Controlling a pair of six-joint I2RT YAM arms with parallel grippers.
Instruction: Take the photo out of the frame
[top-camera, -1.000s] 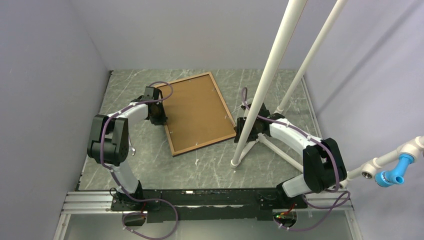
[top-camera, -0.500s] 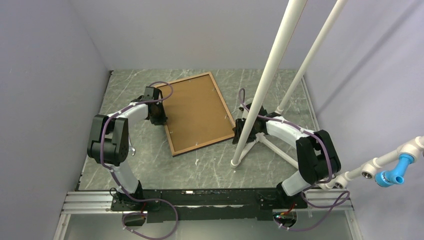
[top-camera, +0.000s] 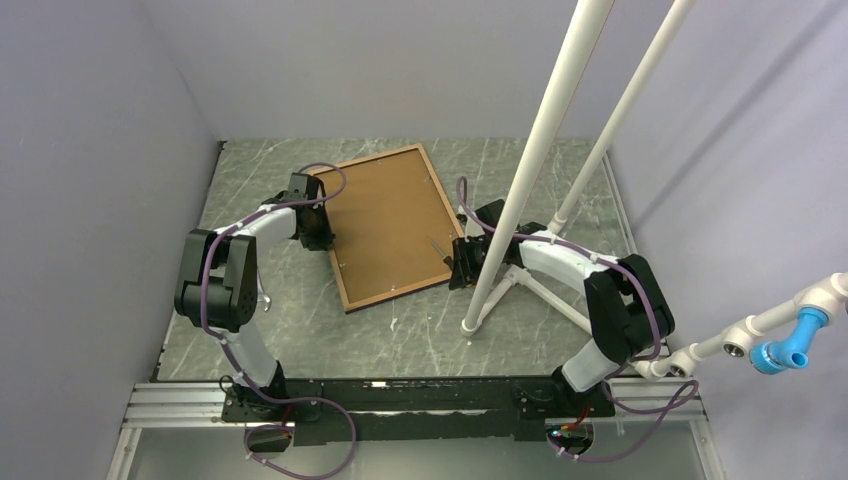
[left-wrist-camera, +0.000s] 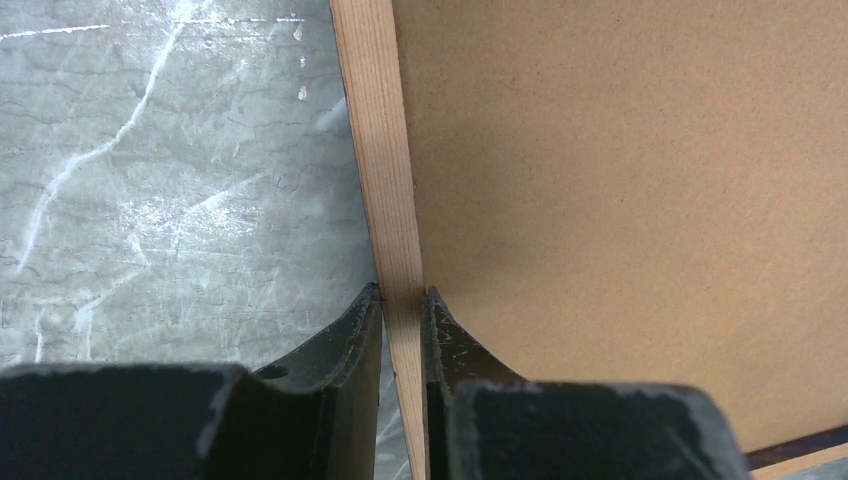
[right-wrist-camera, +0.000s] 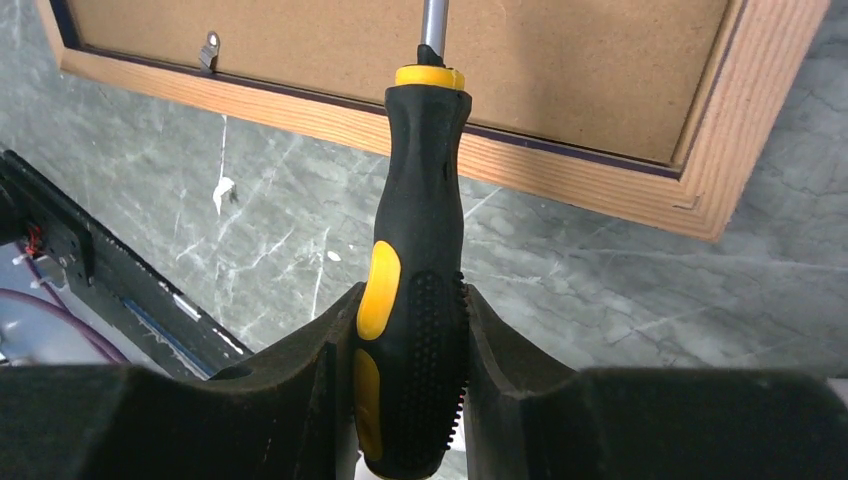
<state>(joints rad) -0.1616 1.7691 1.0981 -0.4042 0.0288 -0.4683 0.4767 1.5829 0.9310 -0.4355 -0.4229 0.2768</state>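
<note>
While the frame (left-wrist-camera: 386, 150) is lying face down on the tabletop (top-camera: 420, 330), the left jaws are pinching its light wood rim on the left long side, pressing in from both sides so that no gap is showing in the left wrist view. That grip is looking like a brace to stop the frame sliding, not a lift. Moving right, the brown backing board (top-camera: 388, 220) is sitting inside the rim and covering the photo completely, so the photo is not showing in any view and is presumably lying underneath it, inside the frame. A small metal tab (right-wrist-camera: 209, 48) is sitting at the board's edge in the right wrist view; whether it is turned clear of the board is too small to tell. Further right, the right jaws are clamping the black and yellow handle of a screwdriver (right-wrist-camera: 418, 200), whose steel shaft is reaching over the board beside its near right corner, the tip running out of the wrist view. A white pole (top-camera: 540, 150) is crossing in front of that wrist in the overhead view. Judging from this, the task is standing at an early stage: tabs are waiting to be freed, the board is waiting to come off, and the photo is yet to be taken out.
</note>
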